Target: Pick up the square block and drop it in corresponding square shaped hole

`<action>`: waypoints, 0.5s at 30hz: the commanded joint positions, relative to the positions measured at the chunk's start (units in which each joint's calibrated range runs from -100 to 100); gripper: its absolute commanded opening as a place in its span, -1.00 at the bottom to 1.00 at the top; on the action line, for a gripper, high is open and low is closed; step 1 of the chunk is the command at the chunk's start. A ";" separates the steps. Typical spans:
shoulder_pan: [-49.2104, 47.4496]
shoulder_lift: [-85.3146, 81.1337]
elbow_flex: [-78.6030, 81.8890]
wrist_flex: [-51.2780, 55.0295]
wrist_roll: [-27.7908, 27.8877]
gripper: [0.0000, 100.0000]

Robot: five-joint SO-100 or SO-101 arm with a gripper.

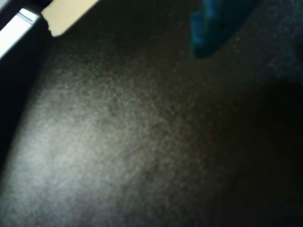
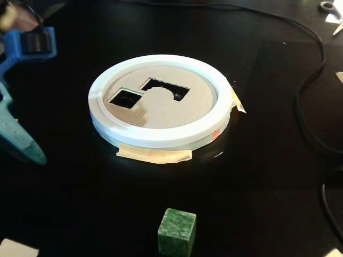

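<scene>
Nearest the fixed camera sits the square block (image 2: 177, 232), at six o'clock on the black bench (image 2: 80, 203), upright and untouched, well apart from the white hoop (image 2: 161, 136) whose cardboard disc holds the square shaped hole (image 2: 126, 98) beside a larger notched cutout (image 2: 167, 89). At nine o'clock the blue-green fingers (image 2: 21, 144) hang far from the block, and I cannot tell whether they are spread or closed; the wrist view shows only dark bench, one blurred blue tip (image 1: 213, 28), and tape and a white strip at top left. To my eye, a good grasp means swinging over, squaring to two flat faces; masking tape (image 2: 155, 155) and a cable (image 2: 308, 107) at three o'clock look harmless.

black matte table (image 2: 257, 176) under soft light; dark cable (image 2: 308, 80) trails, perhaps paper scraps (image 2: 16, 249).
</scene>
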 commanded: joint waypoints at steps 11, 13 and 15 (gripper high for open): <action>0.80 -0.36 0.76 -9.04 8.60 0.40; 0.80 -0.36 0.76 -9.04 8.60 0.39; 0.80 -0.36 0.76 -9.04 8.60 0.40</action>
